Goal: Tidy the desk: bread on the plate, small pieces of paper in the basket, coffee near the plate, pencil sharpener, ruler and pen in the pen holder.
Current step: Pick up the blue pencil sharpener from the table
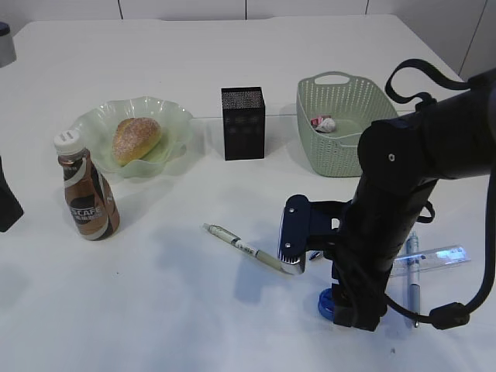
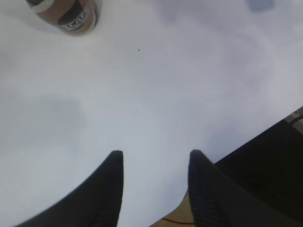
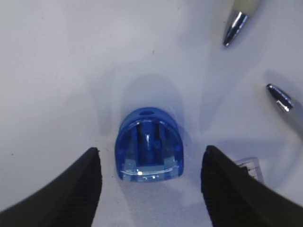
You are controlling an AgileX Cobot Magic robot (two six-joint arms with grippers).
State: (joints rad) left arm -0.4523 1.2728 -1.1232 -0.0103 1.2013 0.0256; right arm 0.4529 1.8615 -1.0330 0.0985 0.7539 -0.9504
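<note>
We are looking at the big white desk [image 1: 232, 310] first. The basket [image 1: 341, 128] is sitting at the back with a scrap of paper in it, the plate [image 1: 132, 124] is holding the bread [image 1: 136, 139], and the coffee [image 1: 85, 194] is standing right beside the plate. The black pen holder [image 1: 242, 122] is waiting between the plate and the basket.

Our right claw [image 3: 151, 165] is hanging over the little blue pencil sharpener [image 3: 149, 144]. Its two fingers are spread wide, one on each side, and not touching it. The sharpener is lying right between them, its flat end toward the camera and its round end pointing away. We think the claw only needs to drop straight down and squeeze.

One pen [image 1: 244, 248] is lying to the left of that arm; another pen and the ruler [image 1: 438, 256] are lying to its right.

Our left claw [image 2: 154, 189] is far off, partly spread and holding nothing.
</note>
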